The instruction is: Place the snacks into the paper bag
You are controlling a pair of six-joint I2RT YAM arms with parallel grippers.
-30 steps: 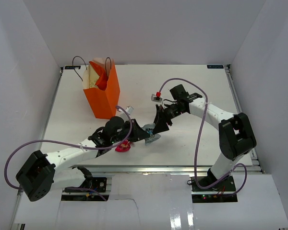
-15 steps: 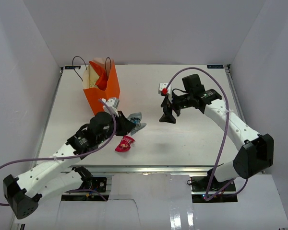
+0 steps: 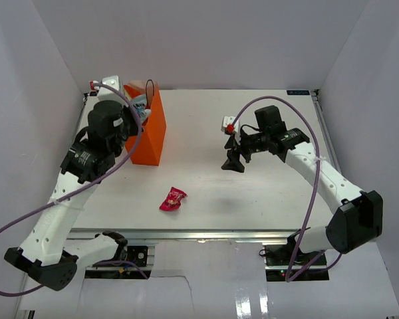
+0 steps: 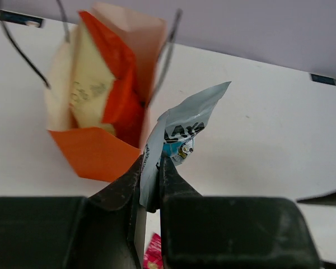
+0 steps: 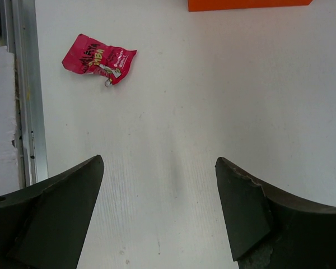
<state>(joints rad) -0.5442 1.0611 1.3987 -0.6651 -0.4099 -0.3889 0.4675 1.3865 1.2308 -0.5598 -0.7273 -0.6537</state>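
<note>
The orange paper bag point(image 3: 150, 133) stands at the back left with black cord handles; in the left wrist view its mouth point(image 4: 103, 84) shows the red-orange chip bag point(image 4: 120, 92) inside. My left gripper point(image 3: 141, 109) is raised over the bag's mouth, shut on a silver candy wrapper point(image 4: 179, 126) that sticks up from the jaws point(image 4: 151, 168). A pink candy point(image 3: 173, 199) lies on the table near the front, also in the right wrist view point(image 5: 98, 59). My right gripper point(image 3: 233, 162) is open and empty above the table's middle point(image 5: 159, 168).
White walls enclose the table on three sides. A metal rail point(image 5: 25, 95) runs along the table's front edge. The right arm point(image 3: 312, 166) reaches in from the right.
My left arm has lifted the silver candy from the table's middle up and back to above the paper bag. My right gripper has opened wider and moved back a little.
</note>
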